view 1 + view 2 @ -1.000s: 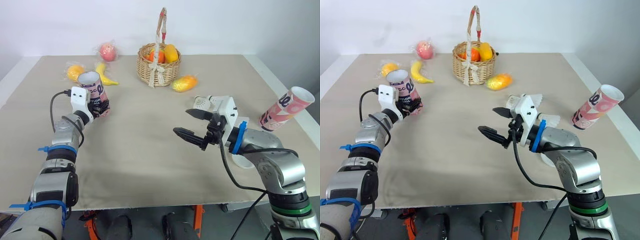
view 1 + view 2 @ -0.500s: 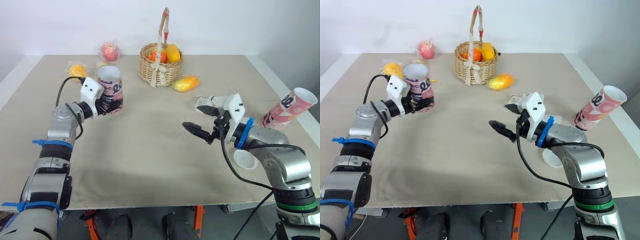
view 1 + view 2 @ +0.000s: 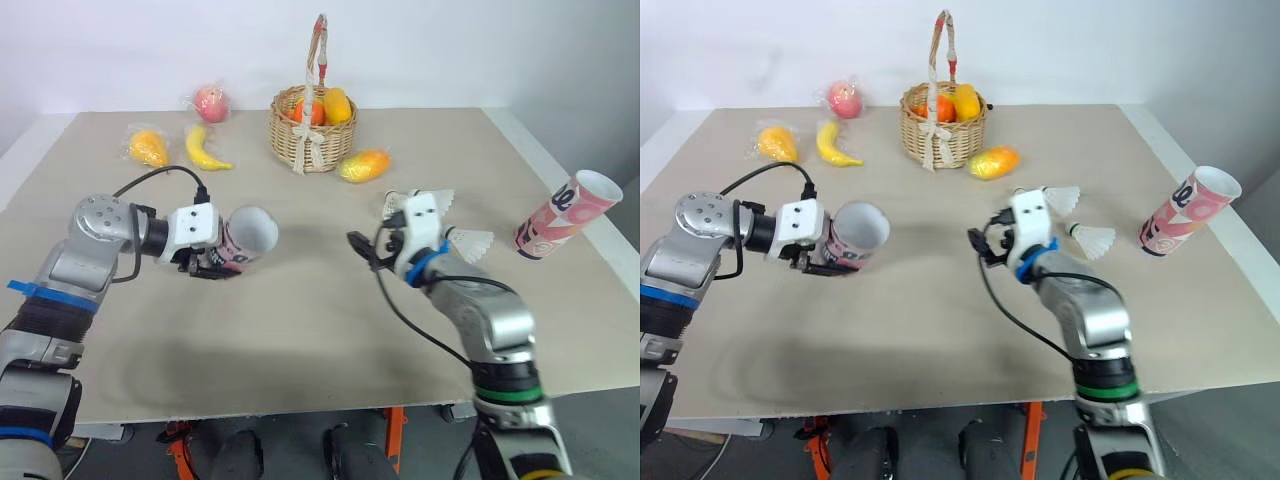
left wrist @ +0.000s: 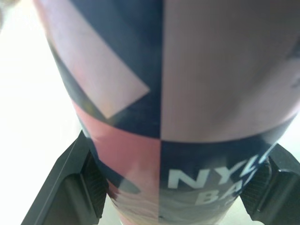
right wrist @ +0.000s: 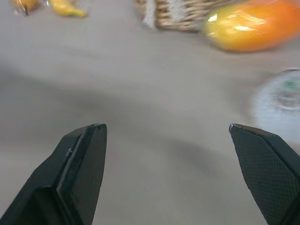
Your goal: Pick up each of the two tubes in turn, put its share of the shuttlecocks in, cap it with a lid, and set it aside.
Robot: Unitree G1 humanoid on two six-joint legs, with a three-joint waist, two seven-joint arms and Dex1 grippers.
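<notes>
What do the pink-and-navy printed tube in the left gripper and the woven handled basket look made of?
The pink-and-navy printed tube looks like cardboard under a smooth, faintly glossy printed wrap: flat colour blocks, white lettering, a soft sheen; thin plastic is possible. The woven handled basket looks like matte tan wicker or rattan, with interlaced strands showing.

Left arm (image 3: 70, 265) bends at the elbow, forearm reaching across toward the right — its left gripper (image 3: 218, 258) is clamped around a tube (image 3: 250, 232) held tilted, its open mouth facing up. Right arm (image 3: 485, 325) stretches forward, right gripper (image 5: 165, 129) with its fingers spread wide apart.
</notes>
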